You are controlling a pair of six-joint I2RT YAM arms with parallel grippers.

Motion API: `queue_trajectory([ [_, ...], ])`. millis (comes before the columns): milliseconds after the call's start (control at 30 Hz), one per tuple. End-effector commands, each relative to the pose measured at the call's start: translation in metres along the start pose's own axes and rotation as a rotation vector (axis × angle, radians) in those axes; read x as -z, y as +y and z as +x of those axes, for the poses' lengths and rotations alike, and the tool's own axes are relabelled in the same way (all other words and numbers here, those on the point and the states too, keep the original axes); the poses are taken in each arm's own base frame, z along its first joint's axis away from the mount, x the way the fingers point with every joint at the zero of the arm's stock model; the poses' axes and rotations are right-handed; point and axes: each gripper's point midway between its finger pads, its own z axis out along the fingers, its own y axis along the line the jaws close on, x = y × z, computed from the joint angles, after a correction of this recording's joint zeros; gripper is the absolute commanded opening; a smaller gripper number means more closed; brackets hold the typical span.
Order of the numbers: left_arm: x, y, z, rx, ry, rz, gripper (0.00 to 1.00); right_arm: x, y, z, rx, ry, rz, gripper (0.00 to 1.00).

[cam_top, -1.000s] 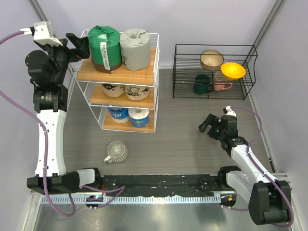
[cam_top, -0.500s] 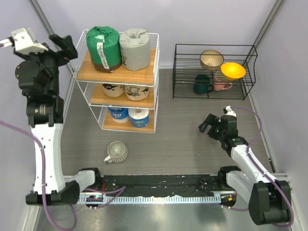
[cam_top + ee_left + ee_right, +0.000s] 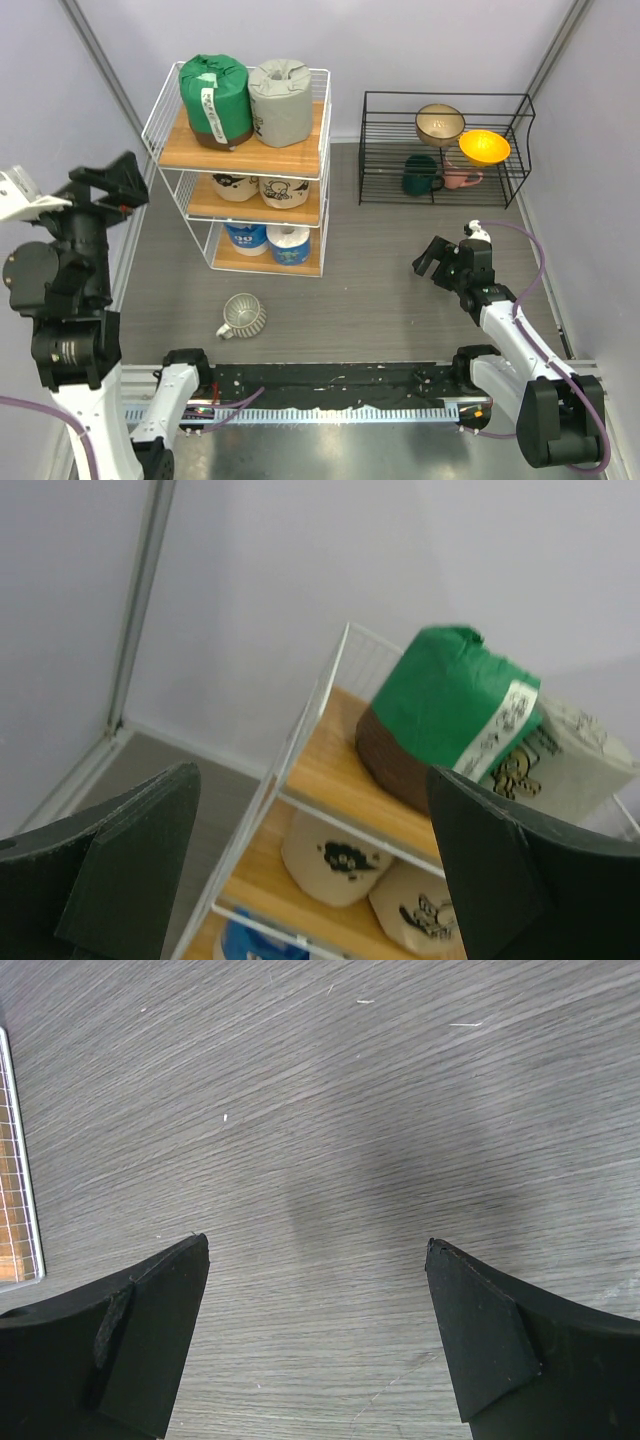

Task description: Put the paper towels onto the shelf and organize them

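left gripper (image 3: 105, 180): far left of the overhead view, about mid-height. Jaws spread wide with nothing between them, well apart from the shelf. Its wrist cam looks over at the shelf's top corner.
shelf (image 3: 305, 150): upper left-centre, white wire with three wooden boards. All six paper towels are sitting on it, two per board.
top board: green roll (image 3: 213, 95) on the left, grey roll (image 3: 280, 100) right up against it.
middle board: two tan rolls (image 3: 236, 186) with cartoon print, side by side.
bottom board: blue-white roll (image 3: 245, 238) left, white-blue roll (image 3: 290, 243) right.
mug (image 3: 242, 315): pale ribbed one, standing on the table just below the shelf.
black rack (image 3: 445, 100): upper right, holding a couple of bowls and mugs.
right gripper (image 3: 432, 258): right of centre, low over bare table, fingers wide apart and holding nothing.
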Motion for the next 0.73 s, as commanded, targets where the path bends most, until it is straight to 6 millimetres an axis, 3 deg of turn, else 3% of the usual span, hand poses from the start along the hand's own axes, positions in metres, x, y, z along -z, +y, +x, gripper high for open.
queue_trajectory([
  [0, 0.033, 0.004, 0.056, 0.081, 0.198, 0.026, 1.0, 0.001, 0.011, -0.013, 0.01, -0.044, -0.04, 0.95],
  [200, 0.071, 0.036, 0.096, 0.06, 0.288, -0.066, 1.0, 0.002, 0.011, -0.013, 0.01, -0.045, -0.041, 0.95],
  [467, 0.088, 0.064, 0.156, 0.065, 0.411, -0.131, 1.0, 0.004, 0.011, -0.013, 0.009, -0.051, -0.046, 0.95],
  [700, 0.094, 0.075, 0.171, 0.066, 0.424, -0.168, 1.0, 0.002, 0.011, -0.011, 0.01, -0.043, -0.046, 0.95],
])
